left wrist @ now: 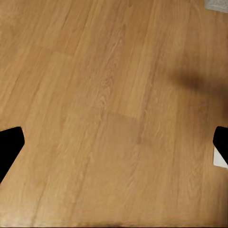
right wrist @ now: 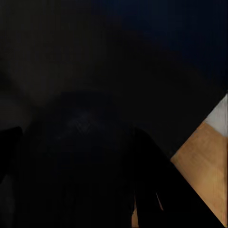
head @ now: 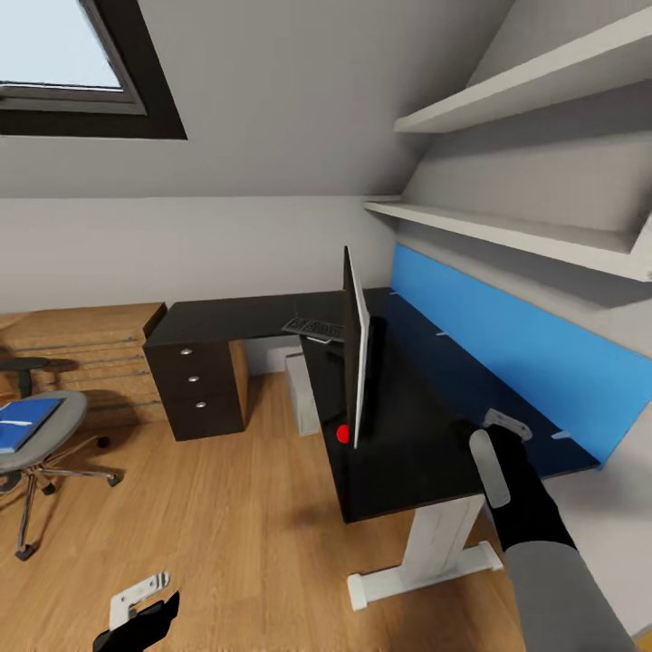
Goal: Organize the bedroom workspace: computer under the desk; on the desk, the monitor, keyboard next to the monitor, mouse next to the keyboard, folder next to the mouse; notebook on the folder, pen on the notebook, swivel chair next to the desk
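The black desk (head: 417, 426) with its blue back panel runs along the right wall. The monitor (head: 355, 362) stands on it, seen edge-on. Beyond the monitor, the keyboard (head: 313, 328) lies at the desk's corner. Under the desk sits the light grey computer (head: 302, 395). At far left is the swivel chair (head: 56, 433), apart from the desk, with the blue folder (head: 25, 424) on its seat. My right gripper (head: 507, 424) hovers over the desk's near end, right of the monitor; its wrist view is too dark to read. My left gripper (head: 136, 599) hangs low over the wooden floor, fingertips (left wrist: 10, 145) wide apart and open. Mouse, notebook and pen are out of view.
A wooden dresser (head: 86, 349) stands against the back wall, left of the desk's drawer unit (head: 195, 385). White shelves (head: 507, 231) jut out above the desk. A red dot (head: 342, 434) shows at the monitor's foot. Open wooden floor (head: 226, 507) lies between chair and desk.
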